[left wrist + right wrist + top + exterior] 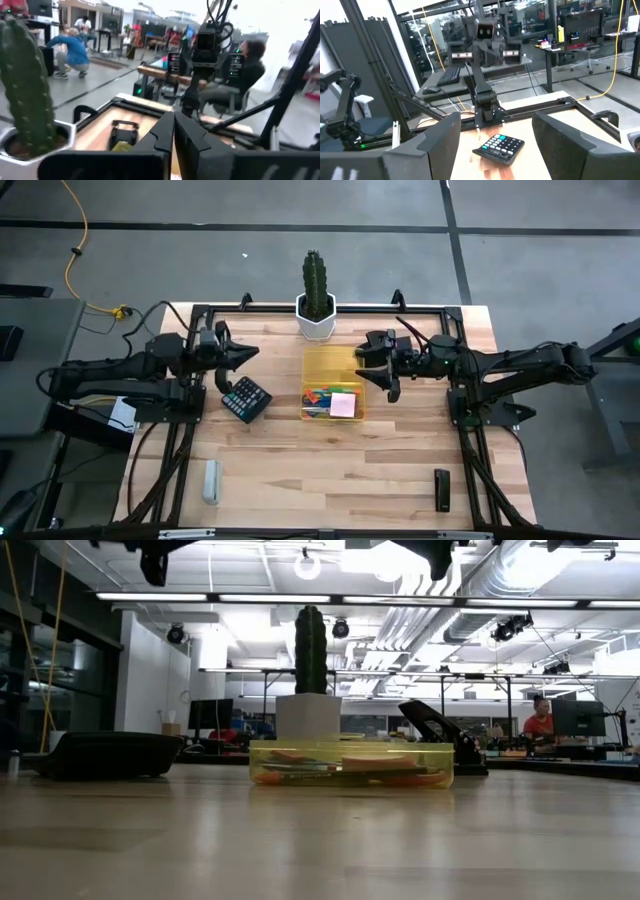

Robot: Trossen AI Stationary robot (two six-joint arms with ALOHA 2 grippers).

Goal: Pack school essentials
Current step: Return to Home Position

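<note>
Yellow translucent plastic box (pixel 328 368) holds the essentials at mid wooden tabletop (pixel 300 470).
I see the square pink sticky-note pad (pixel 343 405) inside; left end effector (pixel 245 355), pressed together, and right end effector (pixel 375 367), spread, flank it empty, probably because packing looks done.

A pale wooden bench (pixel 330 470) of lengthwise planks is being bordered by a black metal frame (pixel 260 307) along its back edge and sides. Several things are being carried directly on it. A white pot (pixel 316 328) with a green cactus is being held at the middle of the back edge. Just in front of the pot, a clear yellow box (pixel 330 363) is being supported. A black calculator (pixel 245 399) is being carried left of the box, lying askew. Near the front edge, a small pale grey block (pixel 211 481) is being borne on the left and a small dark oblong (pixel 442 489) on the right, well apart.
</note>
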